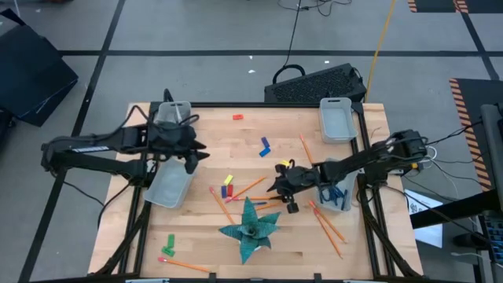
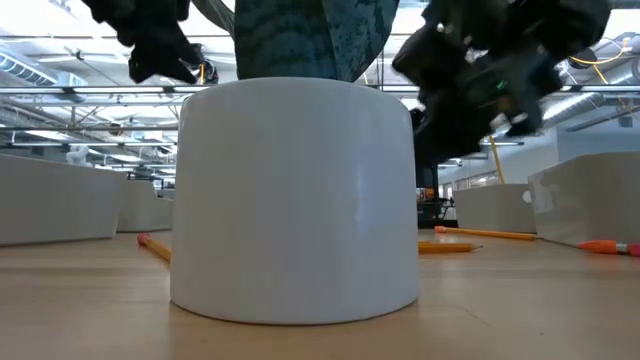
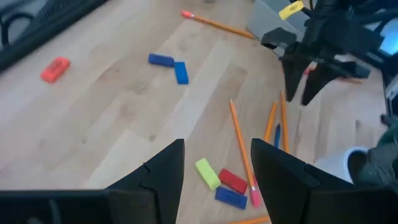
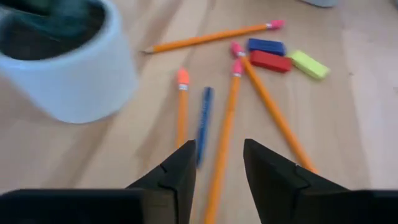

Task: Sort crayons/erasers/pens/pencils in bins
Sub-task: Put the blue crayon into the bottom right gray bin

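Hovering right gripper (image 4: 217, 163), fingers spread over blue pen (image 4: 204, 123) visible overhead, left gripper (image 3: 216, 167) fingers spread.

Wooden bench (image 1: 189, 236) carries a white pot (image 2: 295, 200) holding a teal-leaved plant (image 1: 250, 228), standing near the front centre. A black case (image 1: 314, 82) lies on the floor beyond the far edge. A yellow cable (image 1: 381, 35) and a black cable (image 1: 292, 31) cross the floor.

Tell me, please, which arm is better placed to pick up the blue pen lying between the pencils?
Right, probably. The right gripper hangs open directly above the blue pen, while the left gripper is farther off, near the bins.
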`<action>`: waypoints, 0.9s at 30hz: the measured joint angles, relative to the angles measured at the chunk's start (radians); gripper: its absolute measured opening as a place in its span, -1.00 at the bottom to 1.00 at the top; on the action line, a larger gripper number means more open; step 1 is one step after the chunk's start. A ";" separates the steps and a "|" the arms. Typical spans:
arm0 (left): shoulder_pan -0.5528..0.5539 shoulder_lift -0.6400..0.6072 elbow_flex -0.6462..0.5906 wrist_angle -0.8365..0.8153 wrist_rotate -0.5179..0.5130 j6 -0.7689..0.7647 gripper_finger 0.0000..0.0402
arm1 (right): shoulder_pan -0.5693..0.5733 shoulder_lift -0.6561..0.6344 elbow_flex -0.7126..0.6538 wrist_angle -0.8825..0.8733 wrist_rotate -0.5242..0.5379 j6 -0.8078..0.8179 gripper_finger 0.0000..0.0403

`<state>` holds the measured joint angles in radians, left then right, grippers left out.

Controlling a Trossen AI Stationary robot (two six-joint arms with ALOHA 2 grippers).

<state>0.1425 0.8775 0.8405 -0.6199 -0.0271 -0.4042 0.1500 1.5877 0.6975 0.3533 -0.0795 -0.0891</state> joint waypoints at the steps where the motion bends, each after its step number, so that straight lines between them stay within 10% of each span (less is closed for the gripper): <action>1: 0.000 0.000 -0.011 0.007 -0.003 -0.019 -0.07 | -0.010 0.019 0.000 0.029 -0.001 -0.006 -0.39; 27: -0.003 0.041 -0.047 0.301 0.004 0.066 -0.07 | -0.005 0.325 0.099 0.235 -0.052 0.112 -0.48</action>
<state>0.1390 0.9188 0.7940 -0.3187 -0.0227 -0.3378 0.1452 1.9130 0.7968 0.5886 -0.1318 0.0227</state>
